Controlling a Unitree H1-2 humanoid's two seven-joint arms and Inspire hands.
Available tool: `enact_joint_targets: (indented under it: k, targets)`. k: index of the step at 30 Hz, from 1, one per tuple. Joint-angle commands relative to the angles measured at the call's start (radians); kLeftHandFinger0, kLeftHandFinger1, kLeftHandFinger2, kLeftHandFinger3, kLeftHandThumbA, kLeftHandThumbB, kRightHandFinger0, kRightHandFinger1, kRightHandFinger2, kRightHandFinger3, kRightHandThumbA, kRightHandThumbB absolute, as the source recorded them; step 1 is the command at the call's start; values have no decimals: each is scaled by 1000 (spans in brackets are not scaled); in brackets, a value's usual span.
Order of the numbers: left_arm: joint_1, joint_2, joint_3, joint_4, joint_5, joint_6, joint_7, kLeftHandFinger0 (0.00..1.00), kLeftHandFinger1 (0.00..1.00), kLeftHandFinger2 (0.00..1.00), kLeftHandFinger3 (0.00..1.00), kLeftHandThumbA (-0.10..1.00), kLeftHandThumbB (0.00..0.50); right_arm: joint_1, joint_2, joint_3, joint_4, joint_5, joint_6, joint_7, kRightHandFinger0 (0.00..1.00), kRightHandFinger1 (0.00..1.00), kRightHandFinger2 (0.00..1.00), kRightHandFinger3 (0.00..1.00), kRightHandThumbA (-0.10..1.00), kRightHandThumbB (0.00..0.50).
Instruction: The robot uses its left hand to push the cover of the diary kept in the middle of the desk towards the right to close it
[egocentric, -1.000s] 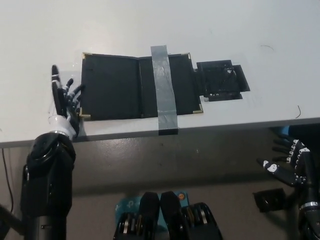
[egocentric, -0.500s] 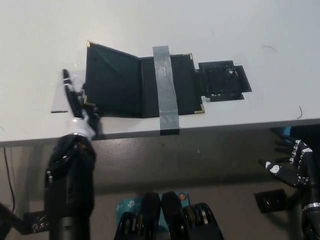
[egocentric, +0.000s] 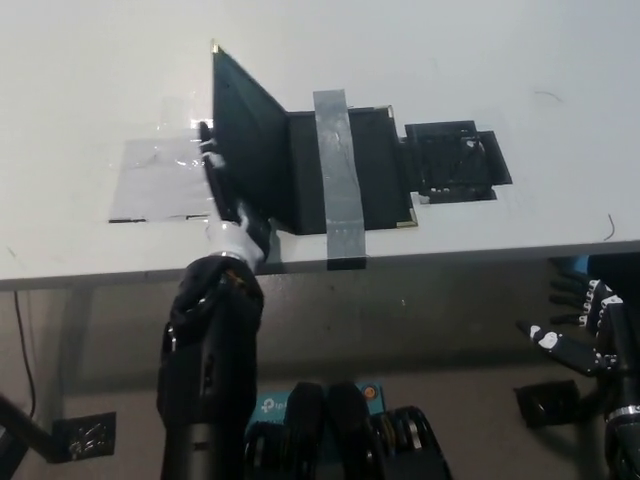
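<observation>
A black diary (egocentric: 340, 170) with gold corners lies in the middle of the white desk (egocentric: 90, 90), held down by a grey tape strip (egocentric: 338, 170) across its right half. Its left cover (egocentric: 245, 150) stands raised, tilted up toward the right. My left hand (egocentric: 222, 200) presses flat against the outside of that cover with its fingers straight and apart, holding nothing. My right hand (egocentric: 580, 325) hangs below the desk edge at the far right, its fingers spread.
A clear plastic sheet (egocentric: 160, 180) lies on the desk where the cover rested. A black flap (egocentric: 455, 160) sticks out from the diary's right side. The desk's front edge (egocentric: 450, 258) runs just below the diary.
My left hand has moved right and pushed the cover from a low tilt to steeply raised. The clear sheet beneath it is now uncovered. The right hand has stayed put.
</observation>
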Motion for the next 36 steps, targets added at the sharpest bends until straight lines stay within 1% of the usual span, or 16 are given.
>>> enact_joint_targets:
  k: [1,2,4,5,6,7,8,9,10,11,12,15,18,20,32,36]
  targets:
    - [-30,1,-224,-13,176,-45,-85,1000,1000,1000,1000,1000,303,-6,-15,7,-39,-5,10,9,469,636,672,752,1000,372]
    - [-22,45,-316,-4,264,-76,-100,1000,1000,1000,1000,1000,293,-7,-16,9,-36,-5,7,11,469,636,672,750,1000,372]
    - [-22,118,-457,5,384,-43,-117,1000,1000,1000,1000,1000,257,-5,-19,9,-37,3,10,18,476,644,683,750,1000,381]
    - [-18,126,-470,1,384,-41,-112,1000,1000,1000,1000,1000,257,-6,-21,11,-38,1,12,21,477,645,683,749,1000,381]
    - [-11,187,-585,13,491,-86,-134,1000,1000,1000,1000,1000,171,-5,-20,10,-42,8,14,26,487,648,687,744,1000,368]
    - [-11,226,-662,7,546,-60,-152,1000,1000,1000,1000,1000,194,-4,-22,12,-45,5,20,29,503,655,694,747,1000,370]
    - [-18,257,-724,12,591,-51,-170,1000,1000,1000,1000,1000,187,-4,-22,12,-50,8,25,32,501,652,691,743,1000,377]
    - [-29,288,-791,5,642,-16,-191,1000,1000,1000,1000,1000,227,-5,-21,10,-48,17,18,37,492,644,683,739,1000,367]
    - [-50,331,-883,2,713,13,-233,1000,1000,1000,1000,1000,239,-7,-20,11,-46,19,10,40,488,642,681,737,1000,361]
    - [-94,382,-1033,19,851,49,-304,1000,1000,1000,1000,1000,284,-6,-18,13,-47,20,10,43,486,641,680,736,1000,366]
    - [-115,402,-1109,33,916,69,-332,1000,1000,1000,1000,1000,323,-6,-18,14,-46,19,9,43,477,634,672,734,1000,369]
    - [-125,412,-1211,71,1015,87,-354,1000,1000,1000,1000,1000,330,-4,-18,19,-51,9,10,41,475,632,666,734,1000,368]
    - [-118,414,-1251,82,1044,87,-346,1000,1000,1000,1000,1000,293,-9,-19,19,-45,9,11,42,470,627,657,722,1000,362]
    - [-119,412,-1269,87,1051,87,-330,1000,1000,1000,1000,1000,293,-12,-22,21,-36,3,4,41,458,623,653,718,1000,360]
    - [-167,379,-1336,118,1154,87,-346,1000,1000,1000,1000,1000,322,-41,-13,40,-38,-4,27,49,445,608,636,709,1000,384]
    - [-170,363,-1361,159,1237,87,-401,1000,1000,1000,1000,1000,344,-46,-17,55,-34,-26,15,43,441,599,615,710,1000,363]
